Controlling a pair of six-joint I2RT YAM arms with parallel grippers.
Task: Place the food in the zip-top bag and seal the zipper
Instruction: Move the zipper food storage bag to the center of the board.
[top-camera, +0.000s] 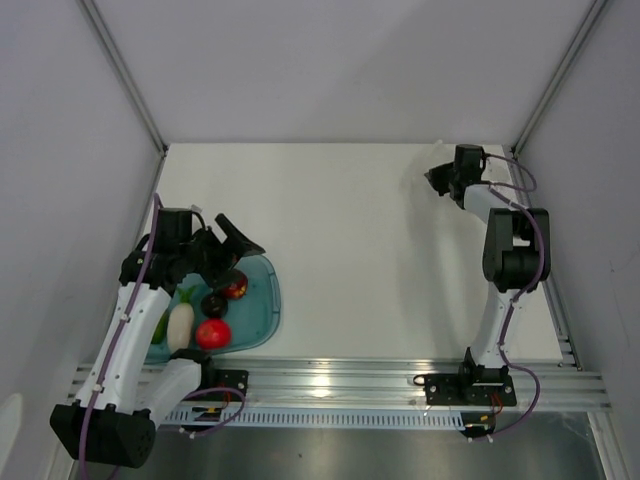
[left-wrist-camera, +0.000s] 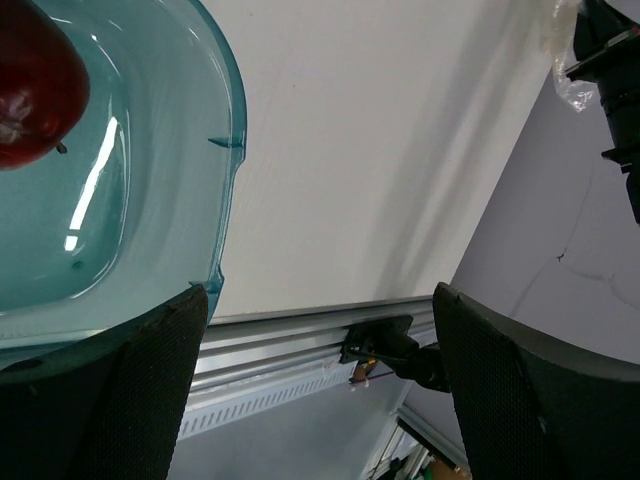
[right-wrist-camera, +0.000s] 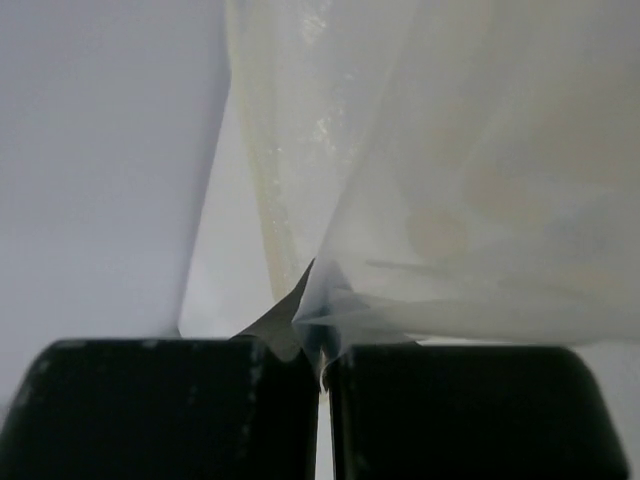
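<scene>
The food lies in a teal tray at the near left: a red round fruit, a white oblong piece, a dark maroon piece, another red fruit and a green bit. My left gripper hovers open over the tray's far side. In its wrist view the fingers are wide apart with nothing between them, and a red fruit sits in the tray. My right gripper at the far right corner is shut on a fold of the clear zip-top bag. I cannot make out the zipper.
The right gripper sits close to the back wall and the right frame post. An aluminium rail runs along the near edge with both arm bases. In the left wrist view the bag shows far off beside the right arm.
</scene>
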